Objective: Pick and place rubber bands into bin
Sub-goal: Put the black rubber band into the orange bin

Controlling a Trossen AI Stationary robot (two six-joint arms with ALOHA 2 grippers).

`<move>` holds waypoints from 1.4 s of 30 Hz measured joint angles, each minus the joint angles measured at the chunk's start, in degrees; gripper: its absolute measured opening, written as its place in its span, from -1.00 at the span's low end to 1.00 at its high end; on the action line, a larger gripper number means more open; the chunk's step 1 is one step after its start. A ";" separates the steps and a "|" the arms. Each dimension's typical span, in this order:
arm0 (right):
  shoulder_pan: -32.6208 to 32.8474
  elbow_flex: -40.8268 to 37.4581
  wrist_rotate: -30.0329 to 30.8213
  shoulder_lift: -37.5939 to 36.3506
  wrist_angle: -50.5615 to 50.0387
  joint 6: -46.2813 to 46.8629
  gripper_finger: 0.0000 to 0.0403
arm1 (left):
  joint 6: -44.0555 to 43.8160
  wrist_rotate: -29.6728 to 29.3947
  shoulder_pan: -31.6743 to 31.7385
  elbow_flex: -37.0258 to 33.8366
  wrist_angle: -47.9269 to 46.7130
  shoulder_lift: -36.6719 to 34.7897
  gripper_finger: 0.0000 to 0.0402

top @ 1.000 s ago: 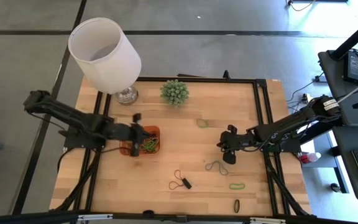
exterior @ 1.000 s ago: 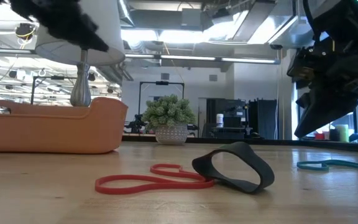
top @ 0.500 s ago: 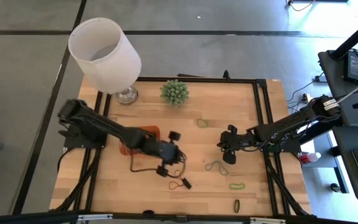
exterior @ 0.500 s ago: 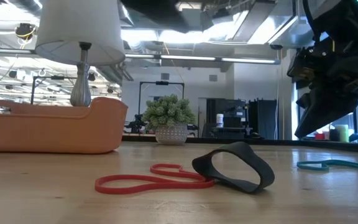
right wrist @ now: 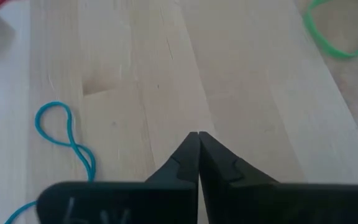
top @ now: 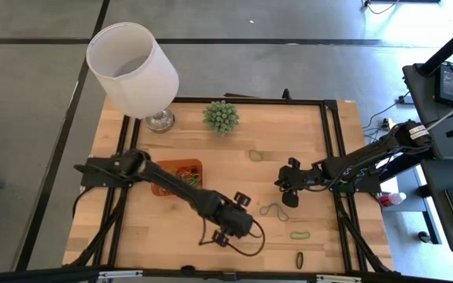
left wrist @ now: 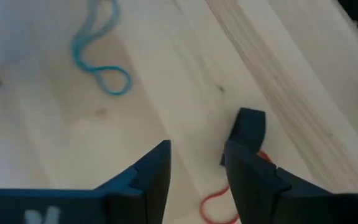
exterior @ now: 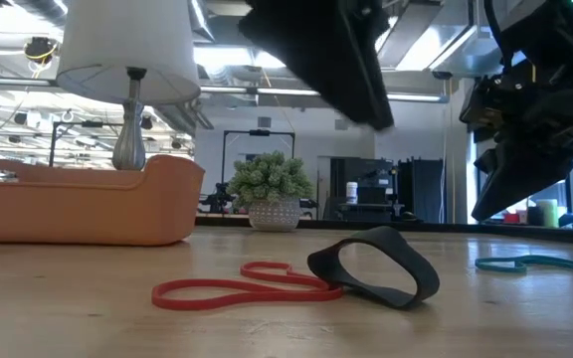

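Your left hand (left wrist: 194, 171) hangs released, fingers apart, over the front middle of the counter (top: 289, 126), just above the black rubber band (left wrist: 248, 126) and the red one (exterior: 232, 286) linked to it. The blue-grey band (top: 272, 210) lies just beside it, toward your right hand (right wrist: 197, 146), which waits clenched with bare wood all round. The bin (top: 181, 168) sits well back left, green bands inside.

I am noting pale, smooth, matt wood on the bench (top: 234, 181), an opaque orange plastic bin (exterior: 88, 204), matt rubber bands (exterior: 267, 283), and my matt black tool (left wrist: 194, 177).
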 joint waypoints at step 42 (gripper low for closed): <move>0.15 0.00 -0.08 0.07 0.43 5.02 -0.92 | -3.47 6.71 0.24 9.66 -18.75 -2.28 -0.99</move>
